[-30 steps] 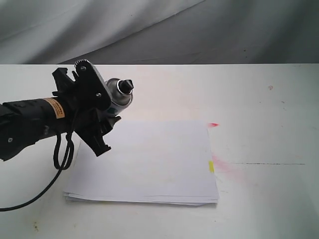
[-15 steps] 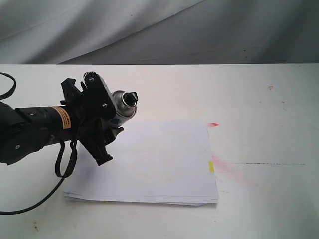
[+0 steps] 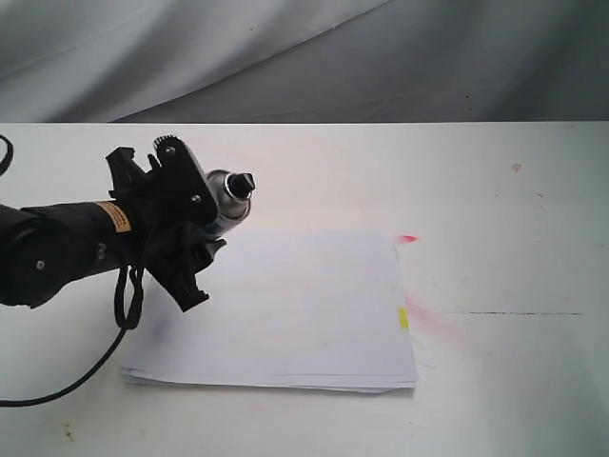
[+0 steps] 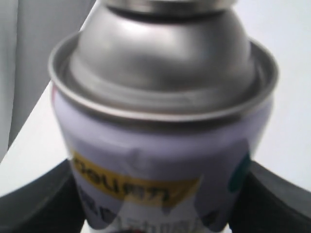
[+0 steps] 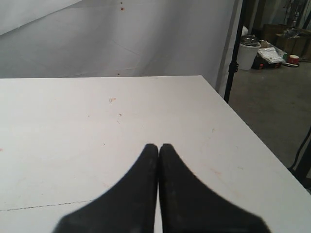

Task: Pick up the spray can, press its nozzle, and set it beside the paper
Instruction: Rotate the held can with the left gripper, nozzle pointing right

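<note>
The outside camera is the only one that gets the whole setup. The left claw [image 3: 195,227] reaches in from the left of the frame and holds the spray can [image 3: 221,198] up off the table [image 3: 504,190]. In the picture the can sits just over the upper left corner of the paper [image 3: 295,305]. It's tilted, with the black nozzle [image 3: 239,184] aimed right and a bit toward the camera. The paper has a yellow mark [image 3: 403,319] on its right edge and pink smears [image 3: 433,322] beside it.

The left wrist camera is just a blurry close-up: silver dome, white label with a yellow strip, and dark fingers [image 4: 39,204] clamped on both sides of the can.

Only the right wrist camera shows the right claw [image 5: 159,148]. Its tips are pressed together with nothing between them, over bare table.
</note>
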